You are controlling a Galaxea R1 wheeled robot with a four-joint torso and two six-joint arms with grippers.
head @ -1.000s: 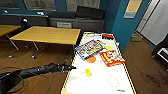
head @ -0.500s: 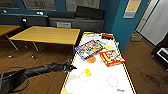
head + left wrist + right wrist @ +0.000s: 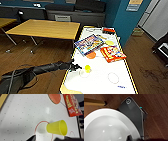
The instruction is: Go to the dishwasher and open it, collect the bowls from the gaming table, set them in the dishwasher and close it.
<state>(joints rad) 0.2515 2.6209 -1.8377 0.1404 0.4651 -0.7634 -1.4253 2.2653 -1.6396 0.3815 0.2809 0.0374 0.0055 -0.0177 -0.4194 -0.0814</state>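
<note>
The left pincer point(image 3: 75, 67) is held out over the near left edge of the white bench point(image 3: 100, 82) with the yellow rim. Whether it is open or closed cannot be told. A yellow cup point(image 3: 87, 68) is seen just beside it, standing on the bench. Farther from the pincer, an orange disc point(image 3: 91, 55) and a red box point(image 3: 113, 53) are laid. A white bowl point(image 3: 105, 127) is seen close to the right wrist, over the wooden floor point(image 3: 154, 105).

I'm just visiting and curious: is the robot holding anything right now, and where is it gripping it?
The right tool seems to carry a white bowl by its rim, though the grip itself is hidden. The left tool hovers near a yellow cup, not holding it.
</note>
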